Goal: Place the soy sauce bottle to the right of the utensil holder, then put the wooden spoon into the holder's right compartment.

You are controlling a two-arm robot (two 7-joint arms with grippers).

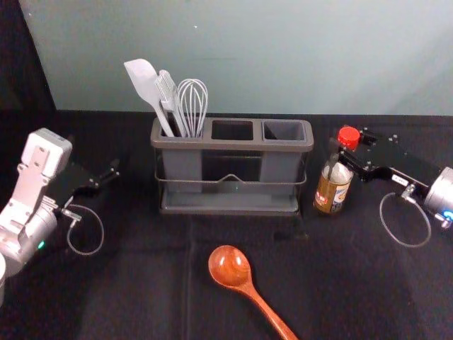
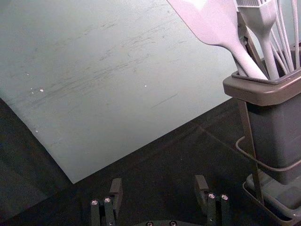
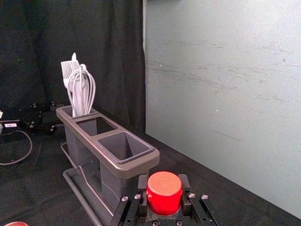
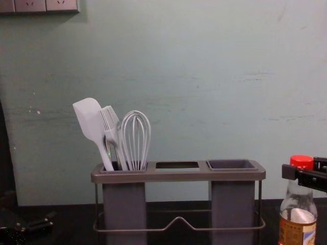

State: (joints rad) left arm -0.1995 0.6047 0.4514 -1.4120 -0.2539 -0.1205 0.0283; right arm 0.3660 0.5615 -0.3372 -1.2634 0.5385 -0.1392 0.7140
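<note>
No writing is showing legibly: the label [image 4: 294, 235] on the soy sauce bottle [image 4: 296, 196] is carrying print too small to read, and a white tag [image 1: 400, 180] on the right arm [image 1: 442, 193] is bearing tiny, unreadable characters.

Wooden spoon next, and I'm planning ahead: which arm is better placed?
Right, probably, once the right tool releases the soy sauce bottle: the spoon handle angles that way and the right compartment is nearer.
</note>
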